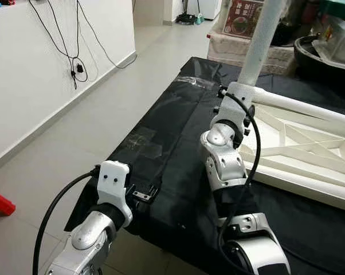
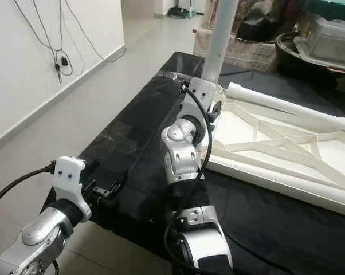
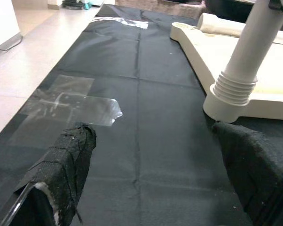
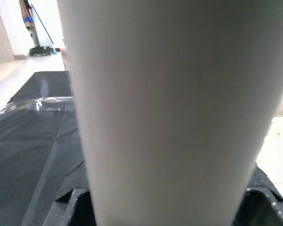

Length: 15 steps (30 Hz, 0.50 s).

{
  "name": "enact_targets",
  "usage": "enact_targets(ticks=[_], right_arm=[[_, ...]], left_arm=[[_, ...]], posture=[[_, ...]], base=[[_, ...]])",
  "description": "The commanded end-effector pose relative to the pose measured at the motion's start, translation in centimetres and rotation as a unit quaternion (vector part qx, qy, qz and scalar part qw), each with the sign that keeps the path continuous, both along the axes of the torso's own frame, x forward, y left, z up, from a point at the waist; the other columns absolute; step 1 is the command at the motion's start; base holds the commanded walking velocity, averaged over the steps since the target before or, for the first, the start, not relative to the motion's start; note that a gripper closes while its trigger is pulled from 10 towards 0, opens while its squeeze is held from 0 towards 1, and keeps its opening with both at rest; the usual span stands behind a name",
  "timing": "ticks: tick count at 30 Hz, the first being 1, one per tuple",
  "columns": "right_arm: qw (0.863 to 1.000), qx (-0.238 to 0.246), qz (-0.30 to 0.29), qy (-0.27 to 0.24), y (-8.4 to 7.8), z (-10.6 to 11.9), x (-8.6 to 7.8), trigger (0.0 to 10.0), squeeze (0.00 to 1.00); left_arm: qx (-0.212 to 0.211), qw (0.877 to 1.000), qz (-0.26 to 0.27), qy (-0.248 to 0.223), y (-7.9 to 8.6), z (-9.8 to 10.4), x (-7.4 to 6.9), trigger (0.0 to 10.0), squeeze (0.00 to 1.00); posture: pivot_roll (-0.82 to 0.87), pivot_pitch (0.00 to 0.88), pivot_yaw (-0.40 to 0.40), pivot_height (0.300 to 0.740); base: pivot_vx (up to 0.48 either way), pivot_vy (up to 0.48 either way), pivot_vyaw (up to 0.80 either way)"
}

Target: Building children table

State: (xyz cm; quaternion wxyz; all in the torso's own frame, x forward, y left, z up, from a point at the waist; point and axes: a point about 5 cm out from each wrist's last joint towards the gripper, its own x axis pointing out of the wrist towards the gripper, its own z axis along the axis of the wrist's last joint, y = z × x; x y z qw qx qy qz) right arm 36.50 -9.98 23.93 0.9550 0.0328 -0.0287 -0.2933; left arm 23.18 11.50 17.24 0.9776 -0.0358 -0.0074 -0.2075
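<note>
— Where the head views put the white table leg upright at about one o'clock, what does the right wrist view add?

— It puts the leg right against the lens, a pale column between the right gripper's dark pads, so that gripper is clamped on the leg. The head views hide those fingers behind the wrist.

— And the leg's foot?

— The left wrist view shows it best: a ribbed collar seated in the corner socket of the upturned white tabletop. A second leg lies flat along the tabletop's far edge, toward two o'clock.

— The left gripper?

— Its cloth-wrapped fingers stand spread with nothing between them, hovering over the black cloth near the edge at seven o'clock, well apart from the tabletop.

— The surface and room?

— Black cloth covers the low platform, with clear tape patches on it. Beige tile floor runs to a white wall at ten o'clock, where black cables hang. Boxes and a dark tub sit beyond, at one o'clock.
</note>
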Motion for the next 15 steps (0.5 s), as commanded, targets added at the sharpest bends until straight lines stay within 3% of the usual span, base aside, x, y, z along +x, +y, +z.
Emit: enact_targets(ticks=[1, 6, 7, 8, 9, 10, 11, 15], right_arm=[[0.996, 0.06, 0.027, 0.058, 3.07, -3.38, -1.35, 10.0, 1.0], [0.996, 0.061, 0.018, 0.059, 2.99, -3.43, -1.38, 10.0, 1.0], [0.996, 0.062, 0.011, 0.059, 2.79, -3.51, -1.42, 3.7, 1.0], [0.996, 0.062, 0.011, 0.059, 2.79, -3.51, -1.42, 3.7, 1.0], [0.996, 0.063, 0.005, 0.06, 2.62, -3.58, -1.44, 0.0, 0.98], [0.996, 0.065, 0.003, 0.062, 2.5, -3.64, -1.47, 0.0, 0.75], [0.996, 0.065, 0.001, 0.062, 2.34, -3.65, -1.45, 0.0, 0.0], [0.995, 0.072, 0.0, 0.062, 2.09, -3.64, -1.3, 0.0, 0.0]], left_arm=[[0.01, 1.0, -0.001, 0.008, 0.13, -0.6, 0.05, 10.0, 0.0], [0.01, 1.0, -0.002, 0.008, 0.21, -0.68, 0.06, 10.0, 0.0], [0.011, 1.0, -0.002, 0.007, 0.27, -0.7, 0.06, 10.0, 0.0], [0.011, 1.0, -0.002, 0.007, 0.27, -0.7, 0.06, 10.0, 0.0], [0.011, 1.0, -0.002, 0.007, 0.28, -0.69, 0.06, 10.0, 0.0], [0.011, 1.0, -0.002, 0.006, 0.28, -0.68, 0.06, 10.0, 0.0], [0.011, 1.0, -0.002, 0.006, 0.3, -0.68, 0.06, 10.0, 0.0], [0.014, 1.0, -0.002, 0.004, 0.43, -0.64, 0.09, 10.0, 0.0]], posture=[[0.16, 0.083, -0.04, 0.74], [0.15, 0.082, -0.039, 0.74], [0.15, 0.082, -0.038, 0.74], [0.15, 0.082, -0.038, 0.74], [0.15, 0.081, -0.04, 0.74], [0.15, 0.081, -0.04, 0.74], [0.15, 0.084, -0.038, 0.74], [0.16, 0.085, -0.041, 0.74]], base=[[0.0, 0.0, 0.0], [0.0, 0.0, 0.0], [0.0, 0.0, 0.0], [0.0, 0.0, 0.0], [0.0, 0.0, 0.0], [0.0, 0.0, 0.0], [0.0, 0.0, 0.0], [0.0, 0.0, 0.0]])
